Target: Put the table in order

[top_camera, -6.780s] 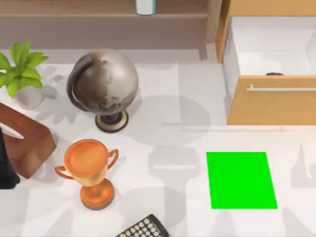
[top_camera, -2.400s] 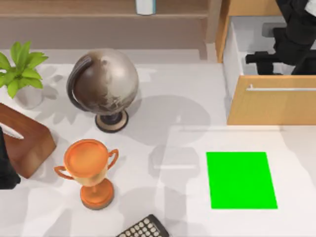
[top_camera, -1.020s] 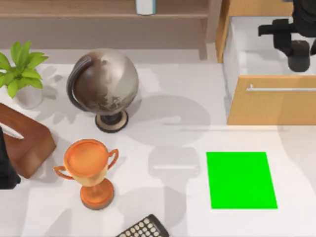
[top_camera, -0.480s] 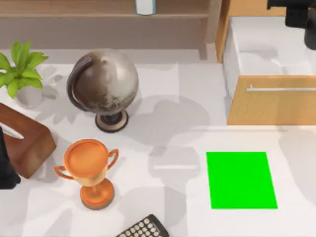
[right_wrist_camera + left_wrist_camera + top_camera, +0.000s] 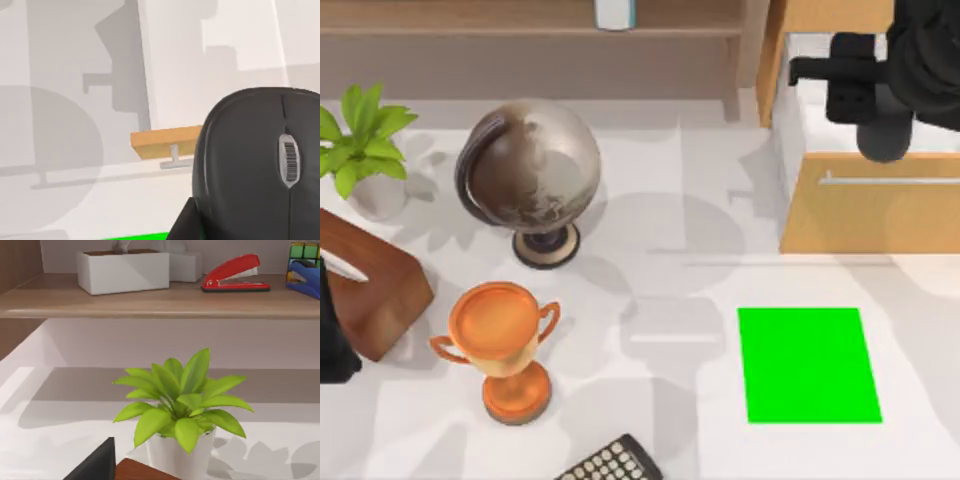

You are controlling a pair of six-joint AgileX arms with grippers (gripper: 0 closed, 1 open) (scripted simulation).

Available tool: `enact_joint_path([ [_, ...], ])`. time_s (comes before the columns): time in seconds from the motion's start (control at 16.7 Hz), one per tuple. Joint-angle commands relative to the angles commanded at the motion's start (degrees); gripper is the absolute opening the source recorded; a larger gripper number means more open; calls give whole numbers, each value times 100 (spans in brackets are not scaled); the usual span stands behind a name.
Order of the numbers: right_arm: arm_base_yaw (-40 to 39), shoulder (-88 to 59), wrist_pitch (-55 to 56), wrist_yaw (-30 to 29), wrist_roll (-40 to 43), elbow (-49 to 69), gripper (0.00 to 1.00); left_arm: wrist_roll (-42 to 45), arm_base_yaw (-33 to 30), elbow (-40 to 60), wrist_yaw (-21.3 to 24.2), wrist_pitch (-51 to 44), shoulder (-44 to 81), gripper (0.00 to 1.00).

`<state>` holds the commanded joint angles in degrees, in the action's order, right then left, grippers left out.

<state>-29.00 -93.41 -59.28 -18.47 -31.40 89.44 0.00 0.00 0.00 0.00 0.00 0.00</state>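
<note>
On the broad white table [image 5: 670, 200], beside the open drawer unit [image 5: 870, 215], a black computer mouse [image 5: 260, 165] is clamped in the right gripper [image 5: 882, 130]; placement on the green mat [image 5: 808, 365] seems called for next.

- A globe [image 5: 530, 175] stands behind an orange trophy [image 5: 502, 345].
- A potted plant [image 5: 360, 140] is at far left.
- A green mat [image 5: 808, 364] lies before the open wooden drawer [image 5: 870, 210].
- A calculator [image 5: 612, 464] is at the near edge.

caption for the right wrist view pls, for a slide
Black computer mouse carried above the wooden drawer front and white table.
</note>
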Motion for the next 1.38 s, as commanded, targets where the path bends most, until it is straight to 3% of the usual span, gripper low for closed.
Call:
enact_joint_path([
  [0.72,-448,-795,1244,1420,-141,-2419,0,0,0,0,0,0,0,100],
  [1.38,-449,-878,1480,1697,-124,-2462,0,0,0,0,0,0,0,100],
])
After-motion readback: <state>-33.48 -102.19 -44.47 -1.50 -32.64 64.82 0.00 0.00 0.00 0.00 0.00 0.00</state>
